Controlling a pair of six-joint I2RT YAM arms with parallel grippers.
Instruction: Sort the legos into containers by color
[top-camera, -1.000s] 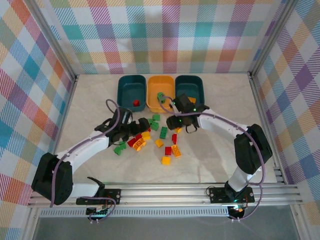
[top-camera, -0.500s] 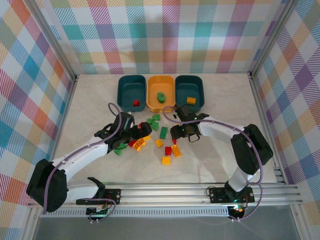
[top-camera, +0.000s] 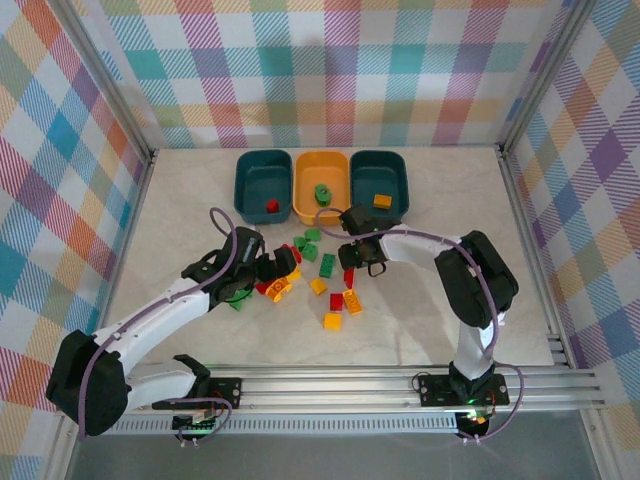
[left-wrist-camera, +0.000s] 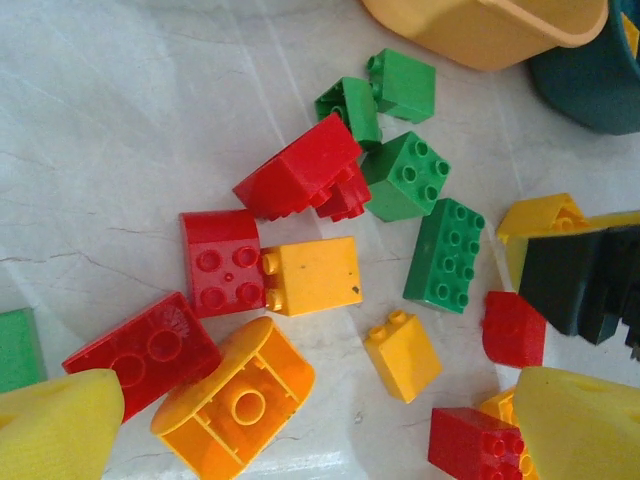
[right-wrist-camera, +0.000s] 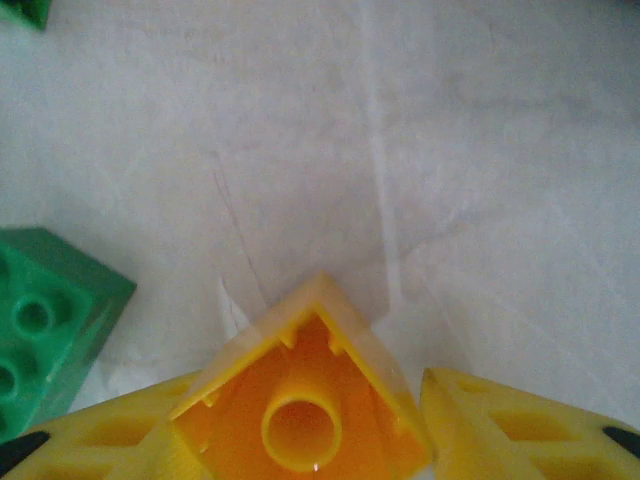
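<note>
Left tool (top-camera: 283, 265) gapes wide over red, green and yellow-orange studded plastic bricks (left-wrist-camera: 300, 275) mid-surface. Right tool (right-wrist-camera: 300, 440) closely flanks one yellow-orange hollow brick (right-wrist-camera: 300, 395); whether it grips, cannot tell. Three rounded plastic bins (top-camera: 322, 153) line the far edge, with bare surface (top-camera: 450, 320) around.

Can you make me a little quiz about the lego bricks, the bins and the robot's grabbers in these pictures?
1. True or false: a green brick lies inside the yellow-orange bin.
2. Pick one: what colour is the hollow brick that sits between the fingers of the right gripper? A red, B green, C yellow-orange.
3. Fill in the gap: the left gripper hangs over the pile of bricks with its jaws ____.
Key: 1 true; 2 C; 3 open.
</note>
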